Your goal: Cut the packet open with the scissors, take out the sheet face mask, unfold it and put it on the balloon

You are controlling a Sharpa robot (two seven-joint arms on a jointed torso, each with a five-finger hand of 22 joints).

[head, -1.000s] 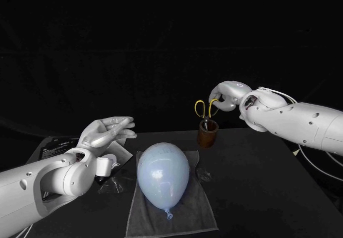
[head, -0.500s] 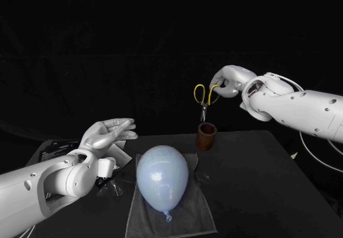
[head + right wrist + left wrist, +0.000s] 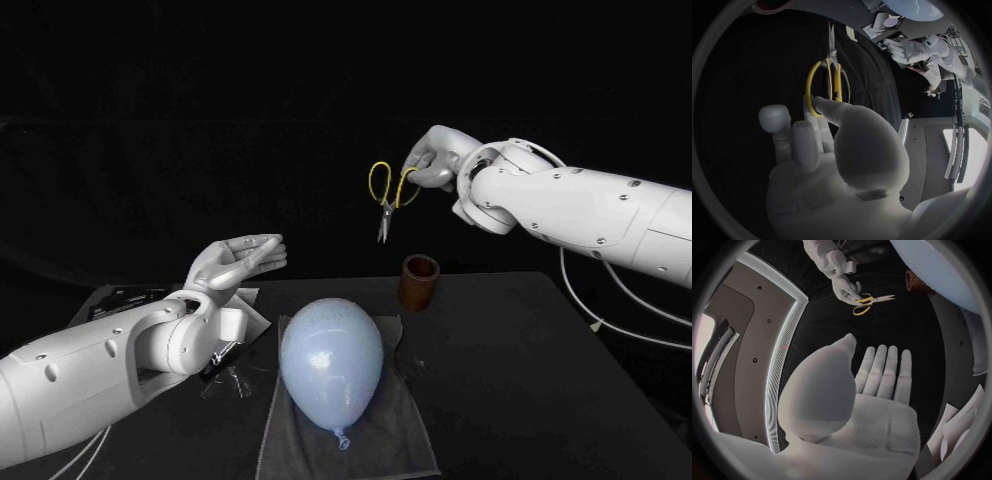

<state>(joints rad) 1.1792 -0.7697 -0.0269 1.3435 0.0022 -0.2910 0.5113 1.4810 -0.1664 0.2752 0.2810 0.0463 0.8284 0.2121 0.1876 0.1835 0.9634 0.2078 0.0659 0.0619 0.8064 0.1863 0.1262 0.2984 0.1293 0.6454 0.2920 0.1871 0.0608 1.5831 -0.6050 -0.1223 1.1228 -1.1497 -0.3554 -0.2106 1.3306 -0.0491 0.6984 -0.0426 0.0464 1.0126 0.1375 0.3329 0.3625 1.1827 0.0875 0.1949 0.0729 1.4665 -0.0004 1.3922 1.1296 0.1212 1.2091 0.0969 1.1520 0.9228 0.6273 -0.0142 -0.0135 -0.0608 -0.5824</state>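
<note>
From the left, you see the left hand (image 3: 235, 262) raised palm-up, empty, fingers extended. The pale blue oval balloon (image 3: 330, 350) lies on a grey cloth (image 3: 353, 440) on the black worktop (image 3: 534, 380). The right hand (image 3: 437, 162) grips the yellow-handled scissors (image 3: 385, 203) in mid-air, blades down, well above the brown cylindrical holder (image 3: 418, 282).

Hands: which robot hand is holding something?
The right hand; it holds the yellow-handled scissors up in the air. The left hand is open and holds nothing.
</note>
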